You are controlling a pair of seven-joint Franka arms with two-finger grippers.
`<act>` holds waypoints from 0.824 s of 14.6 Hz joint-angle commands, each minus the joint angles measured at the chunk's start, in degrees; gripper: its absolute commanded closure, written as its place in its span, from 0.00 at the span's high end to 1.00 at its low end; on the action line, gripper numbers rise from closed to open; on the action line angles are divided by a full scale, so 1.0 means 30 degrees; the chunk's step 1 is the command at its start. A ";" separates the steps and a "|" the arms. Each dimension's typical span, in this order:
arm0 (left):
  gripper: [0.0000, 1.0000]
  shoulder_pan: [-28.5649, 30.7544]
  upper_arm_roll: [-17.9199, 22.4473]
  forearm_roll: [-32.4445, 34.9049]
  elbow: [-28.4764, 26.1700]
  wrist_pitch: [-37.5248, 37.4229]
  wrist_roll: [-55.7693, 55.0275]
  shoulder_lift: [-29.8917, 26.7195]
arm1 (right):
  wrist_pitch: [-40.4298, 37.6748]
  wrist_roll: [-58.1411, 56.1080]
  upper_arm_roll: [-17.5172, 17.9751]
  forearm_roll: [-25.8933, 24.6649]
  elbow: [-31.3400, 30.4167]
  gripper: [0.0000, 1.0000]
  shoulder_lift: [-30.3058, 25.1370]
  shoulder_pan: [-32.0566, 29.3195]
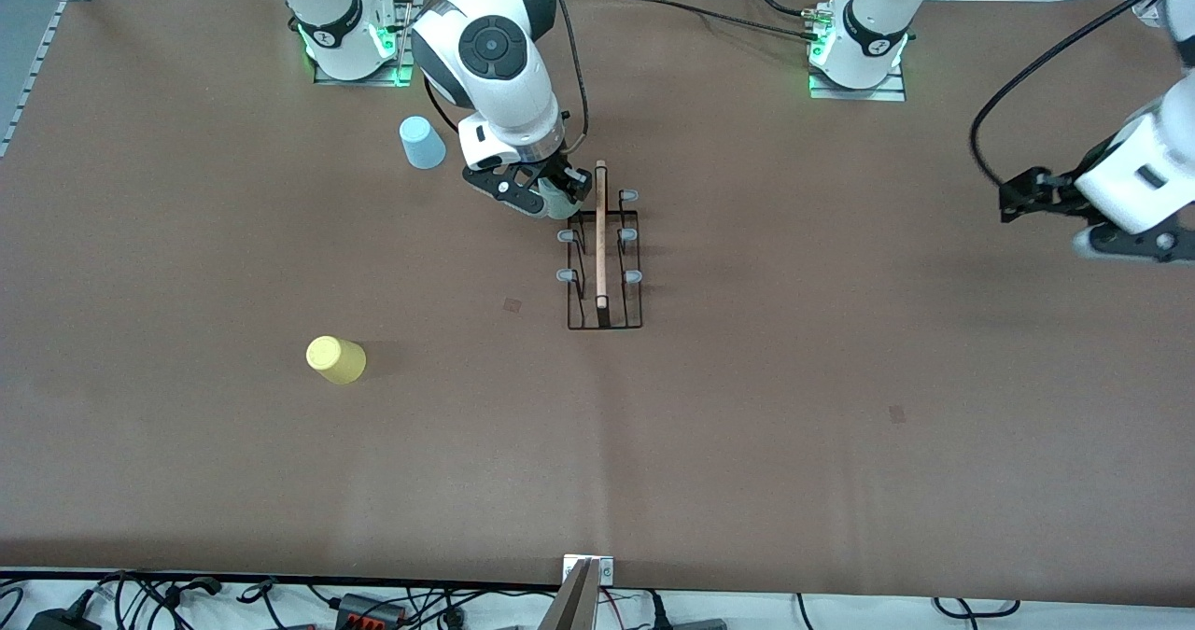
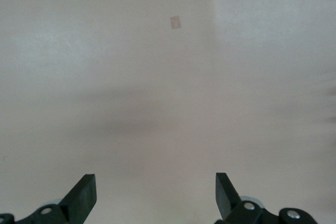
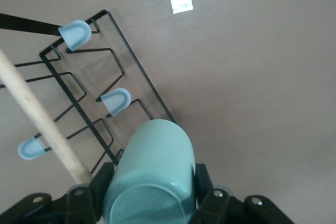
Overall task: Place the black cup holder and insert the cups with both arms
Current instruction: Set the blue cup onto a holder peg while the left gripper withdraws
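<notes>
Black cup holder (image 1: 604, 257) sits mid-table, 1 of it, wooden rod handle (image 1: 600, 234) along its top. Front view: 5 pegs visible, the 6th spot is under my right gripper (image 1: 553, 199). Cups: 3 total. Sage green cup (image 1: 562, 203) is clamped in my right gripper, right at the holder's end nearest the arm bases, touching or nearly touching the rack; can't tell which. Light blue cup (image 1: 423, 142) stands upside down on the table (image 1: 840, 378), toward the right arm's end from my right gripper, near that arm's base. Yellow cup (image 1: 336, 360) lies well apart from my right gripper, nearer the front cam and toward the right arm's end. My left gripper (image 1: 1036, 196) hangs over bare table at the left arm's end, waiting, holding nothing. No readable writing anywhere.

Left wrist view: my left gripper (image 2: 156, 192) fingers spread wide apart, nothing between them. Below it only table w/ 1 small pale square mark (image 2: 175, 22).

Right wrist view: my right gripper (image 3: 149, 192) closed on the sage green cup (image 3: 149, 177), fingers pressing both sides, cup's closed base toward the cam. Just past the cup: the holder's wire frame (image 3: 128, 82), 3 blue-tipped pegs (image 3: 115, 101) showing, the rod handle (image 3: 39, 124) beside the cup. 1 pale square mark (image 3: 181, 2) on the table farther off.
</notes>
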 commanded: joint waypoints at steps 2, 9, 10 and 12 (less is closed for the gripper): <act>1.00 -0.3702 0.4425 -0.1662 -0.1175 0.0123 0.0360 -0.1873 | 0.0778 0.0454 -0.0145 -0.0301 -0.0396 0.55 -0.0061 0.0433; 1.00 -0.5584 0.6076 -0.0060 -0.4665 0.3056 0.0830 -0.4164 | -0.0385 -0.2580 -0.0204 -0.0272 -0.0308 1.00 -0.1989 -0.2255; 1.00 -0.5439 0.6047 -0.0060 -0.4608 0.2909 0.0945 -0.4107 | -0.1698 -0.4536 -0.0233 -0.0272 -0.0308 1.00 -0.2255 -0.3132; 1.00 -0.5408 0.6076 -0.0148 -0.4287 0.1598 0.1034 -0.3932 | -0.3259 -0.9538 -0.0262 -0.0272 -0.0366 1.00 -0.2608 -0.5326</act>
